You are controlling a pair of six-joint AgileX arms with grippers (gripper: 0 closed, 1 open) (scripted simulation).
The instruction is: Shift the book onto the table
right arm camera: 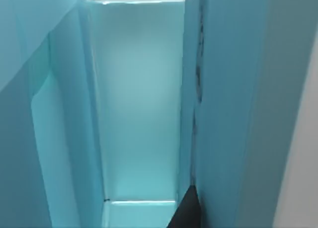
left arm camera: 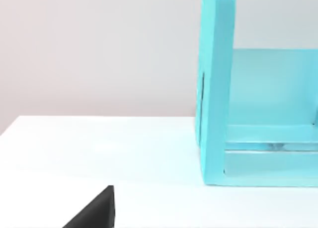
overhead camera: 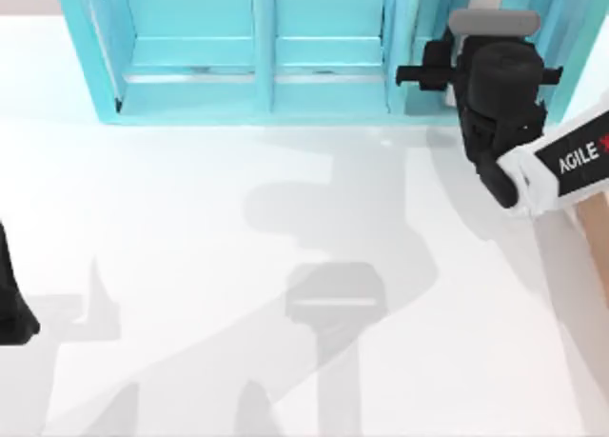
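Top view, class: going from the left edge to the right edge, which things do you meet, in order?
Left gripper at the left edge → bare white table → light-blue shelf unit at the far side → right arm reaching into the shelf's right-hand compartment.

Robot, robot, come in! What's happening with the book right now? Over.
Right claw reaching into shelf's right-hand compartment. Left claw parked at table's left edge. Book upright in shelf, not on table.

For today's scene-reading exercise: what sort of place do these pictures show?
Probably a simulated robot test bench: a plain white table, a light-blue shelf unit at its far edge, and the right arm reaching into it while the left arm sits parked.
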